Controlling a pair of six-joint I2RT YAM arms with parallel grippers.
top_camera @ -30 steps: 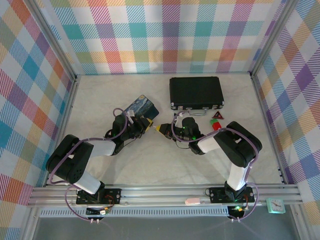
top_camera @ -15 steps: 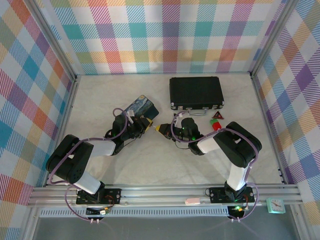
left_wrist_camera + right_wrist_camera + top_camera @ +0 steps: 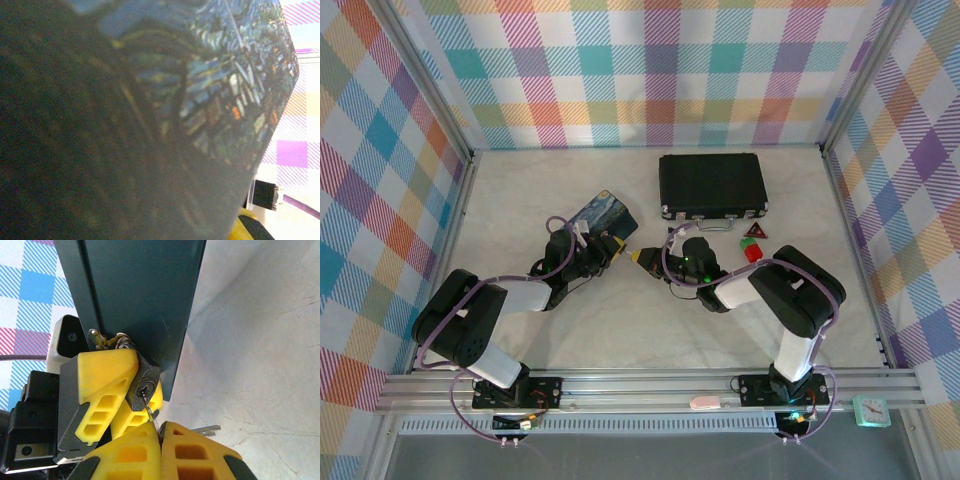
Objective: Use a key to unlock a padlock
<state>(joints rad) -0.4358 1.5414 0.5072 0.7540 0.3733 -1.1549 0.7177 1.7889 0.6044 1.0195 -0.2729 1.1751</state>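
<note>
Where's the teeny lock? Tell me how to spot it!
Find the blue painted tin, left of the big black case. At the tin's edge, the left claw pinches the padlock between its yellow fingers. It is the small dark block with a round keyhole, and the thin silvery key meets that keyhole.

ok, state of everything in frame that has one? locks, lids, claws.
left claw: shut on padlock
right claw: shut on key
padlock: on tin hasp, shackle not visibly popped
key: tip in padlock keyhole
tin: lid looks shut
black case: shut
</note>
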